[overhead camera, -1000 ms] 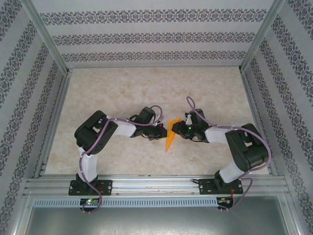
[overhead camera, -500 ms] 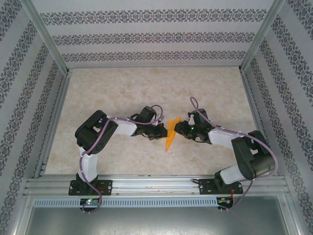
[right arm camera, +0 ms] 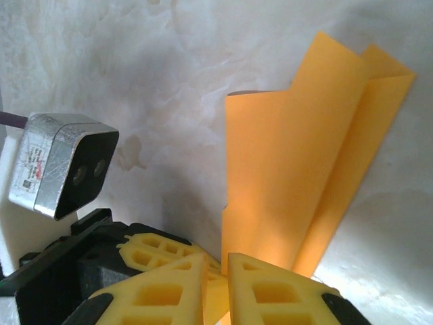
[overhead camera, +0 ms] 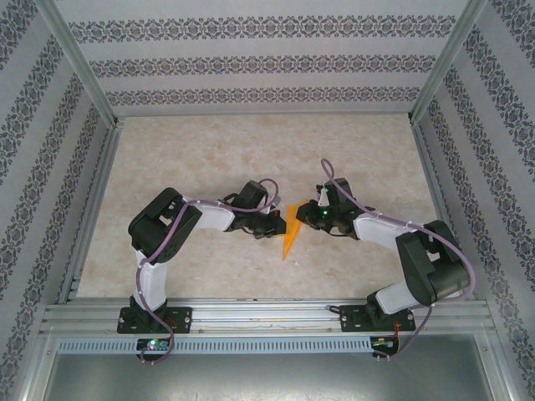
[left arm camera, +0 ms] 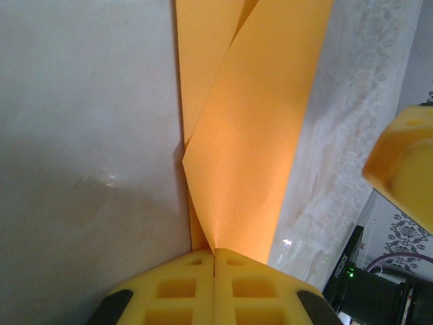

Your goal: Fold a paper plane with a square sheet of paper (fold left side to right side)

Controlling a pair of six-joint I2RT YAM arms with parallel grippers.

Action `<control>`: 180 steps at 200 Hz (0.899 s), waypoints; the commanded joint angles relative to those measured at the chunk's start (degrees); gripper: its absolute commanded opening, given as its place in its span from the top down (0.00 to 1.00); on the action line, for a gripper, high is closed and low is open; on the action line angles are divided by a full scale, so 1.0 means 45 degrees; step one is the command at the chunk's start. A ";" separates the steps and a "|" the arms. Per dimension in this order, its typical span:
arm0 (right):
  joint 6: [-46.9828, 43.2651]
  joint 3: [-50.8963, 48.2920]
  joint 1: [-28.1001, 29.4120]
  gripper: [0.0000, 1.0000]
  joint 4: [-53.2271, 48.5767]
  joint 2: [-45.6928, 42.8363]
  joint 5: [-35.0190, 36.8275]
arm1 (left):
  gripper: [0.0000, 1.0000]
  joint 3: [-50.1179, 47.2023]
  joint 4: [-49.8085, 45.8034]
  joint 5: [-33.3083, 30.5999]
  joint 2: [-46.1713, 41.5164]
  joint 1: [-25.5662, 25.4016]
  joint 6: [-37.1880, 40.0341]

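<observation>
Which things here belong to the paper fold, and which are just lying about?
In the job: folded orange paper; left gripper, pinching it; right gripper, closing in on its edge.
Just there: marbled tabletop; patterned walls; aluminium front rail.

We found the square sheet of paper (overhead camera: 289, 230) bright orange, folded into a long, narrow, creased shape, one flap raised, mid-counter (overhead camera: 251, 150).
</observation>
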 commanded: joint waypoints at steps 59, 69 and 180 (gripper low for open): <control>-0.0184 0.0528 0.0243 0.84 -0.0035 0.1354 0.0030 | 1.00 0.0072 -0.0784 -0.1507 0.0805 -0.0081 0.0560; -0.0193 0.0509 0.0243 0.84 -0.0055 0.1434 0.0049 | 1.00 0.0076 -0.0785 -0.1526 0.0806 -0.0090 0.0548; -0.0423 0.0294 0.0243 0.88 -0.0616 0.1765 0.0488 | 1.00 -0.0002 -0.0902 -0.1634 0.0806 -0.0081 0.0463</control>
